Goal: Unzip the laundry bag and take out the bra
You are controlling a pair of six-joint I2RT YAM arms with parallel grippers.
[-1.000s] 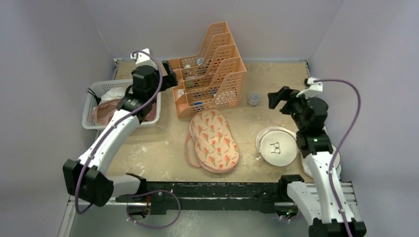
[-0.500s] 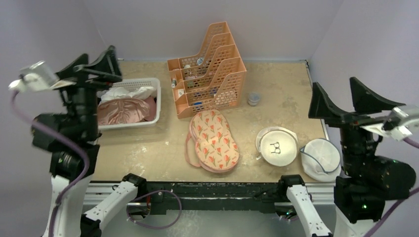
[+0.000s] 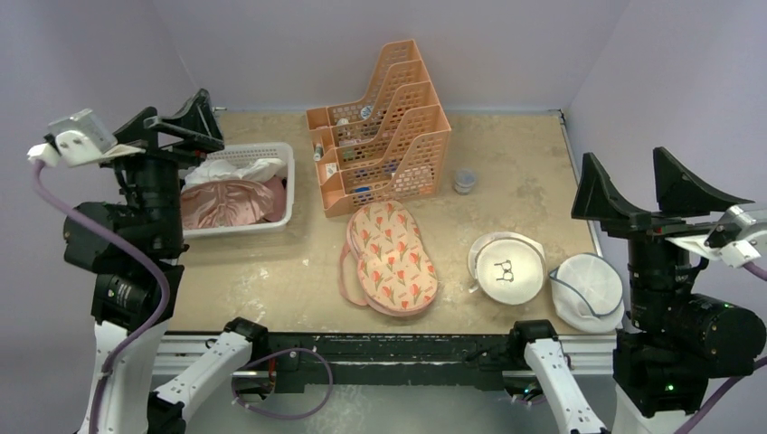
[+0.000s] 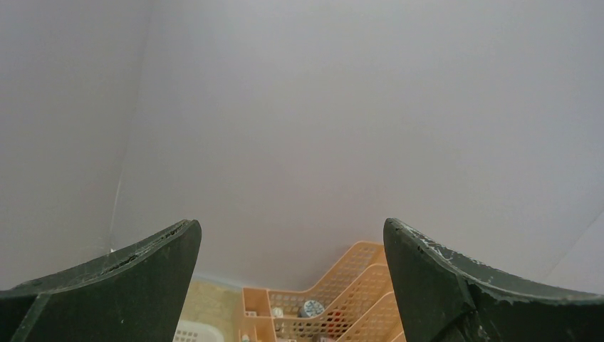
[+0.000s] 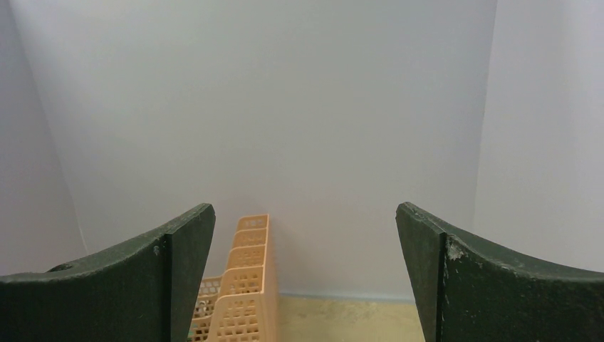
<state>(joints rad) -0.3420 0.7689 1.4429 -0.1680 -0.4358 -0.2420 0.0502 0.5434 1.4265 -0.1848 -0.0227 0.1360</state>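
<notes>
Beige tabletop, grey walls: laundry bag [image 3: 391, 258] lies flat near the middle of the near edge. Its long axis runs far-to-near, with the near end skewed slightly toward the right edge and the far lobe pointing at the orange rack [image 3: 384, 136] behind it. Pink and white cloth sits crumpled in the white basket [image 3: 237, 226] by the far left corner, well apart from the bag. Left gripper [image 3: 176, 113] is raised beyond the left edge and right gripper [image 3: 626, 163] beyond the right edge, both with jaws spread wide, holding nothing, aimed at the back wall.
</notes>
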